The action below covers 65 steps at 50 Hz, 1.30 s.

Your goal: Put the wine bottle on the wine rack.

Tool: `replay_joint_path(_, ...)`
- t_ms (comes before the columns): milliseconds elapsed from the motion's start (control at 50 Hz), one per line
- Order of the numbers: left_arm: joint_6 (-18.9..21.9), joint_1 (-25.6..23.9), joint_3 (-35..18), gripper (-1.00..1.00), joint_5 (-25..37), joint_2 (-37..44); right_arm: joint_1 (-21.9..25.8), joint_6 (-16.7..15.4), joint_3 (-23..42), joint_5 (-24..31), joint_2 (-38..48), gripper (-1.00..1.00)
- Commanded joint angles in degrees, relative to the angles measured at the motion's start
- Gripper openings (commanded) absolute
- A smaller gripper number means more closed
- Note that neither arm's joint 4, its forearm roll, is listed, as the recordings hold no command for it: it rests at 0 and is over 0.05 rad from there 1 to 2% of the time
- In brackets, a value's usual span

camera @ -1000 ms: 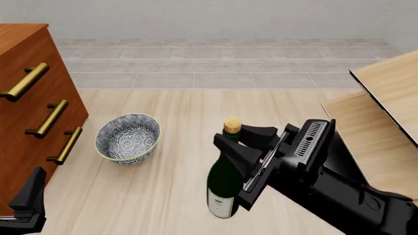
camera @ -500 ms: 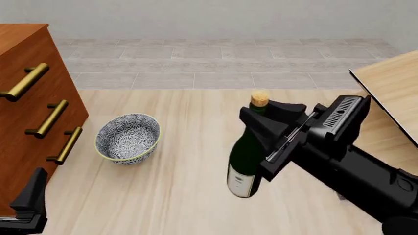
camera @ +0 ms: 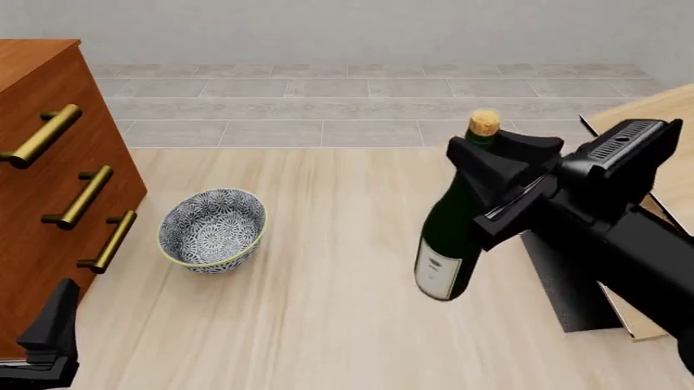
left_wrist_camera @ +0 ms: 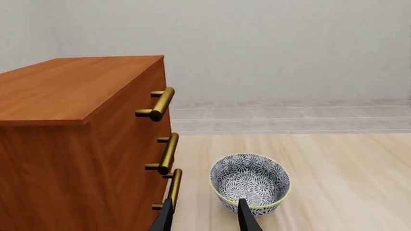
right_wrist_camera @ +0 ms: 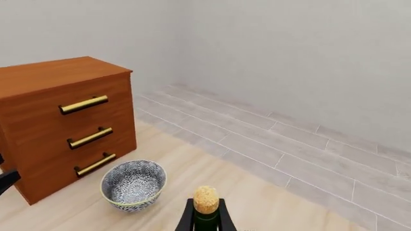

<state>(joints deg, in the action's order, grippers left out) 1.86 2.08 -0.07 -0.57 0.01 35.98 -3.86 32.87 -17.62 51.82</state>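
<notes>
The wine bottle (camera: 447,244), dark green with a tan cork (camera: 483,123) and a white label, hangs tilted above the table right of centre. My right gripper (camera: 490,180) is shut on its neck. The right wrist view shows the cork (right_wrist_camera: 206,199) between the two fingers (right_wrist_camera: 186,222). The wine rack (camera: 654,120) of pale wood stands at the right edge on a black base plate (camera: 566,280), largely hidden behind my right arm. My left gripper (camera: 49,337) sits low at the near left, open and empty, its fingers (left_wrist_camera: 167,217) apart.
A patterned grey-blue bowl (camera: 213,229) stands on the table left of centre, also seen as the bowl (left_wrist_camera: 250,180) and the bowl (right_wrist_camera: 134,185). A reddish-brown drawer cabinet (camera: 44,187) with brass handles fills the left side.
My right gripper has carried the bottle up, to the right and farther away, close to the rack. The left arm has not moved.
</notes>
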Motion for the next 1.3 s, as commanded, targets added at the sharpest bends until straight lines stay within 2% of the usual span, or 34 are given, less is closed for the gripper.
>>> replay_joint_path(20, -0.2, -0.2, 0.0, 1.0, -0.1, 0.0, -3.8, 1.5, 2.3, 3.3, -1.4, -1.0)
replay_joint_path(100, -0.2, 0.0, 0.0, 1.0, -0.1, 0.0, -6.4, 2.0, 2.8, 4.0, -1.9, -1.0)
replay_joint_path(400, -0.6, -0.1, 0.0, 1.0, -0.4, 0.0, -10.8, 5.7, 5.3, 7.5, -3.7, -1.0)
replay_joint_path(540, -0.6, -0.4, -0.3, 1.0, -0.3, 0.0, -12.8, 4.0, 6.9, 9.3, -4.5, -1.0)
replay_joint_path(780, -0.6, -0.2, 0.0, 1.0, -0.6, 0.0, -15.5, 3.7, 8.5, 11.8, -5.5, -1.0)
replay_joint_path(1020, -0.7, -0.3, 0.0, 1.0, -0.5, 0.0, -18.1, 5.0, 10.3, 13.7, -6.7, -1.0)
replay_joint_path(1300, -0.8, -0.5, 0.0, 1.0, -0.5, 0.0, -23.4, 6.7, 13.8, 17.5, -9.6, -1.0)
